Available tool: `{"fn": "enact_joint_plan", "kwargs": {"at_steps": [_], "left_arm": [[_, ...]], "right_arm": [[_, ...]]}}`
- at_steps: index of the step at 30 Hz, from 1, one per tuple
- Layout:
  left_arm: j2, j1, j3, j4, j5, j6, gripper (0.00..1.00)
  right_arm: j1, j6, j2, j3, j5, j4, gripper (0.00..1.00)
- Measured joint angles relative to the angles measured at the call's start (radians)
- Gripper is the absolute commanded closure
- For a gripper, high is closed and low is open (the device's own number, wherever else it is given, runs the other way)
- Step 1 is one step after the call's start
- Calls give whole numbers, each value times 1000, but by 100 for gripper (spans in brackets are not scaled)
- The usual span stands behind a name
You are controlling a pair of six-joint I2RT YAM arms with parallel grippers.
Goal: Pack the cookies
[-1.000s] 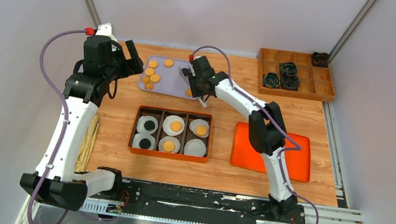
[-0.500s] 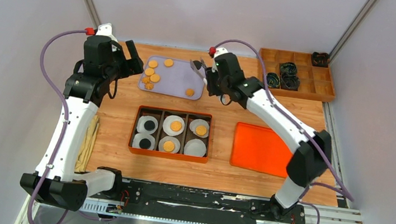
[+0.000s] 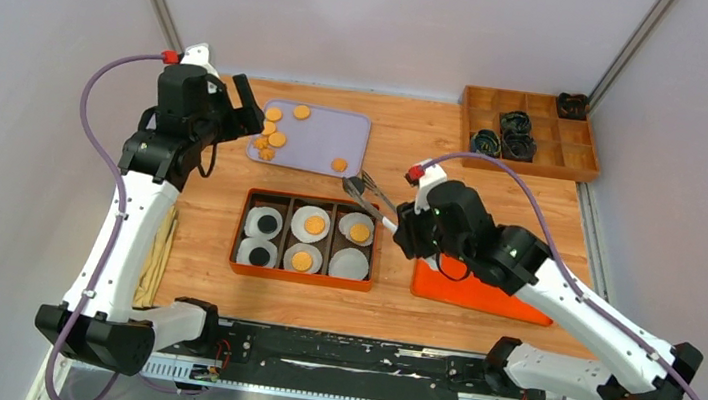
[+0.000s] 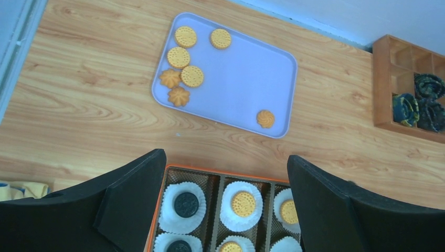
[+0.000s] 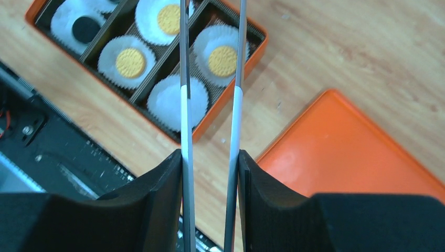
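Several golden cookies [image 3: 272, 133] lie on a lilac tray [image 3: 323, 126], one [image 3: 339, 165] alone near its front edge; they also show in the left wrist view [image 4: 183, 58]. The orange box [image 3: 310, 198] holds two black cookies [image 3: 267, 221], three golden ones [image 3: 314, 224] and one empty white liner [image 3: 350, 263], also seen in the right wrist view [image 5: 162, 102]. My right gripper [image 5: 210, 157] is shut on metal tongs [image 3: 366, 193], whose tips hover over the box's far right corner with a black cookie held between them. My left gripper [image 4: 225, 163] is open and empty, high above the lilac tray's left end.
A flat orange tray [image 3: 520, 299] lies right of the box, partly under my right arm. A wooden divided organiser [image 3: 575, 170] with dark items stands at the back right. A yellow cloth [image 3: 160, 248] lies at the left edge. Grey walls enclose the table.
My right arm has swung back from the lilac tray toward the near right, bringing the tongs over the box's far right corner. The lone cookie stays on the tray. My left arm barely moved.
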Motion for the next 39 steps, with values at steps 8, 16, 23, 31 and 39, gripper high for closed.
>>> {"fn": "enact_joint_plan", "kwargs": {"at_steps": [8,16,23,31,39], "left_arm": [[3,-60,0,0,-6,-10,8],[-8,-66,0,0,-13,-13,8],[-19,-66,0,0,-15,-13,8],[-19,-66,0,0,-15,-13,7],[-25,-66,0,0,-14,-13,7]], "right_arm": [[206,146,-42,-55,47,-107,100],[337,259,14,-63,85,-236,100],[372,308,18,-84,109,-283,92],[377,314,72,-78,119,-278,67],[386,324,79,-66,124,-274,61]]}}
